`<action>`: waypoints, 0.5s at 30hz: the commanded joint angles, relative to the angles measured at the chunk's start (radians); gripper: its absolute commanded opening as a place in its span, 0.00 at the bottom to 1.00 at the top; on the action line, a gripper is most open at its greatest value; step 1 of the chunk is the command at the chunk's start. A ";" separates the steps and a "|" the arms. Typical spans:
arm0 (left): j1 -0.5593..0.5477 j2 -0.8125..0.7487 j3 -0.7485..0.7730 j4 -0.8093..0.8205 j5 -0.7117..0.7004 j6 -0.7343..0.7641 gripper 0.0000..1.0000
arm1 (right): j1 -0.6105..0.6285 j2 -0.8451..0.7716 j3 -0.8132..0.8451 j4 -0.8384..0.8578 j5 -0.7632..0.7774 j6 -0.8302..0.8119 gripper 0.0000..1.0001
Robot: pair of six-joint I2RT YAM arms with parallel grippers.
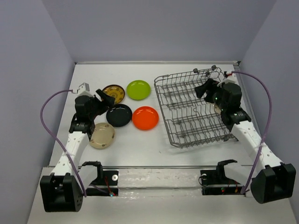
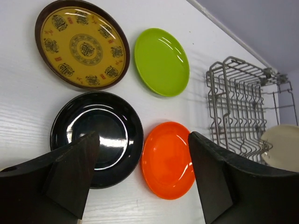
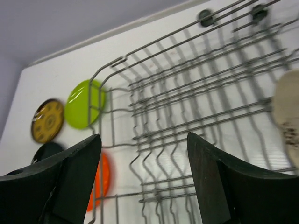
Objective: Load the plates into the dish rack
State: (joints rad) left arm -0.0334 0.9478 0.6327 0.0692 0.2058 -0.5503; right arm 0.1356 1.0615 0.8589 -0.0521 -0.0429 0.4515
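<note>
Five plates lie on the table left of the dish rack [image 1: 201,141]: dark brown with gold pattern [image 1: 113,93], lime green [image 1: 138,89], glossy black [image 1: 118,115], orange [image 1: 145,117] and beige [image 1: 102,135]. My left gripper [image 1: 105,96] is open and empty, above where the dark brown plate and the black plate [image 2: 96,137] meet. My right gripper [image 1: 202,88] is open and empty, above the far right part of the rack [image 3: 196,79]. A beige round thing [image 3: 286,109] sits in the rack's right side, mostly hidden by the right arm.
The rack stands skewed on the right half of the table. A raised wall closes the table's far edge [image 1: 154,62]. A metal rail [image 1: 159,166] runs along the near edge between the arm bases.
</note>
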 commanded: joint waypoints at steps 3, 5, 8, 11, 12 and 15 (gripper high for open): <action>0.053 0.138 -0.008 0.251 -0.158 -0.215 0.83 | 0.177 0.026 -0.098 0.205 -0.225 0.110 0.77; 0.066 0.219 -0.002 0.282 -0.225 -0.261 0.79 | 0.252 0.046 -0.110 0.236 -0.233 0.124 0.76; 0.079 0.356 0.068 0.304 -0.308 -0.264 0.70 | 0.314 0.060 -0.101 0.244 -0.219 0.112 0.76; 0.084 0.483 0.126 0.287 -0.344 -0.244 0.65 | 0.326 0.051 -0.106 0.238 -0.238 0.095 0.76; 0.086 0.514 0.160 0.281 -0.356 -0.240 0.64 | 0.326 0.045 -0.107 0.235 -0.239 0.093 0.76; 0.086 0.646 0.222 0.256 -0.368 -0.214 0.63 | 0.326 0.017 -0.116 0.225 -0.235 0.081 0.76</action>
State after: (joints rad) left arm 0.0483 1.4960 0.7498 0.2897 -0.0757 -0.7830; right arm 0.4595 1.1267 0.7441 0.1070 -0.2634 0.5461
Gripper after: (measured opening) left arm 0.637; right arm 0.760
